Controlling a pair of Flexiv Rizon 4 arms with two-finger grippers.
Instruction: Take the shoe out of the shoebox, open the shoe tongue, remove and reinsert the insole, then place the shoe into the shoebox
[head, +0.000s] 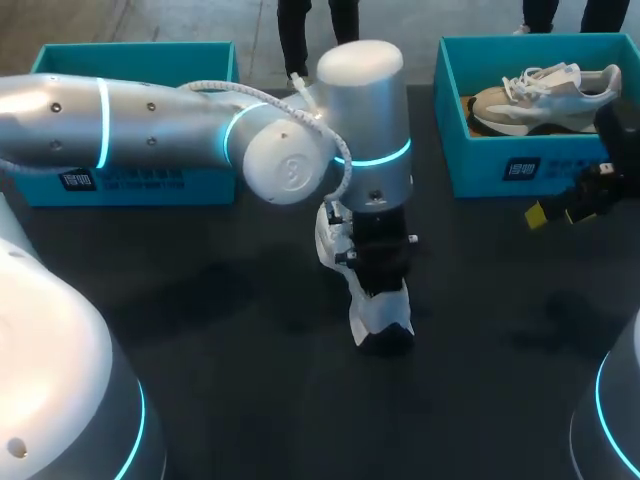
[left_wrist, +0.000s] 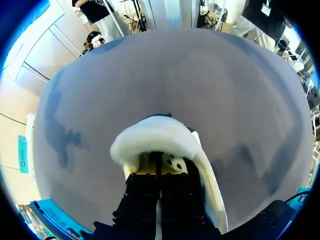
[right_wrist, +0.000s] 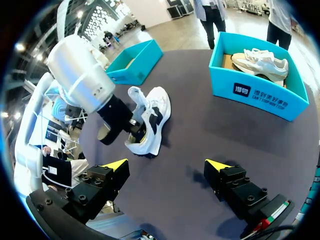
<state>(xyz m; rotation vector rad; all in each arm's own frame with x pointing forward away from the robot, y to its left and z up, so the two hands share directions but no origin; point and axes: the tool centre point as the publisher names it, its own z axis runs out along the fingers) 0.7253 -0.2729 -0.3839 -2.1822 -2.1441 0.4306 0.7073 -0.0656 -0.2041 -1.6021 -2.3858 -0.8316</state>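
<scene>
Head view first: the left arm (head: 150, 130), smooth silver tube with a glowing cyan ring, sweeps in from the left to mid-frame. The left gripper (head: 380, 292) points down at the matte black table (head: 200, 350) and reaches into the shoe (head: 372, 312), white and soft-looking, at centre. Upper left sits the left box (head: 130, 185), open teal card. At the upper right is the right box (head: 500, 170), just like it, cradling a pale boxed shoe (head: 545, 95) with white laces.

Left wrist view: black ribbed fingers (left_wrist: 142, 192) are pressed nearly together, and a rounded, padded white lip of the shoe curls over the yellow tips.

Right wrist view: the right gripper (right_wrist: 166, 165) is spread wide, with nothing between its fingers. Ahead of it stands the shoe, white with black panels, with the left gripper's shut fingers inside its opening. The boxes lie beyond.
</scene>
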